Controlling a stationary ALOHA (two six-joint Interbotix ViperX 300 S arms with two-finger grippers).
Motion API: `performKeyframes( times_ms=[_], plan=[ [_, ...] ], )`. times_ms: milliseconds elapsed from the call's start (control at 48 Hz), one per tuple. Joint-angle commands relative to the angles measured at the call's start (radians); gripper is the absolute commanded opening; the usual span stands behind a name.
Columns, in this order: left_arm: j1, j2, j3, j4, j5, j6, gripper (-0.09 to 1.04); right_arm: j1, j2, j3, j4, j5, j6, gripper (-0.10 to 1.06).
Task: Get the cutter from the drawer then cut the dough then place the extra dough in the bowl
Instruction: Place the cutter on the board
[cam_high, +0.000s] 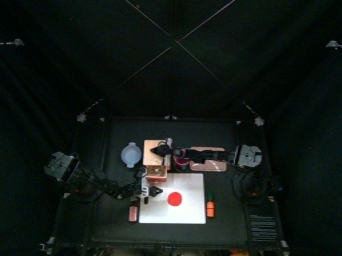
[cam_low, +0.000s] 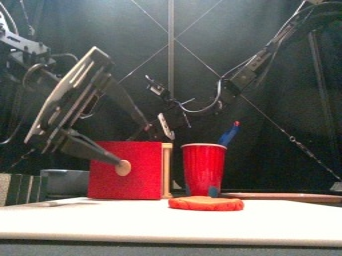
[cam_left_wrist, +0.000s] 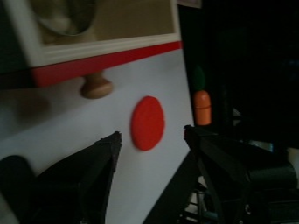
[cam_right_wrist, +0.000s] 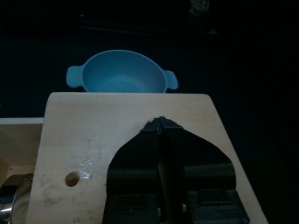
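Red dough disc (cam_low: 206, 203) lies flat and uncut near the middle of the white cutting board (cam_high: 194, 186). Behind it stands the wooden box (cam_right_wrist: 93, 131), its red drawer front (cam_low: 140, 182) facing the dough. The drawer looks open, and a round metal shape inside it, just past the knob (cam_left_wrist: 96, 86), is most likely the cutter (cam_left_wrist: 65, 13). The left gripper (cam_left_wrist: 152, 137) hangs over the board, jaws spread wide and empty, pointing toward the dough. The cutter lies off to its left, beyond the red front — so this arm seems the one placed to reach in. The right gripper (cam_right_wrist: 160, 124), jaws closed together on nothing, sits on the box's top and seems to press on it — the blue-grey bowl (cam_right_wrist: 121, 73) stands beyond.
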Motion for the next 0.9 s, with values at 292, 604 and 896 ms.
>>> performKeyframes(
  times_ms=[292,604,896],
  plan=[
    [0.026,-0.121,0.035,0.462,-0.278,0.1,0.93,0.021,-0.02,-0.025,-0.005,0.075,-0.002,-0.03],
    [0.071,-0.135,0.069,0.627,-0.503,0.403,0.93,0.025,-0.032,-0.021,-0.002,0.075,0.0,-0.03],
    [0.126,-0.14,0.091,0.612,-0.552,0.68,0.93,0.031,-0.051,-0.017,-0.002,0.078,0.005,-0.03]
  ],
)
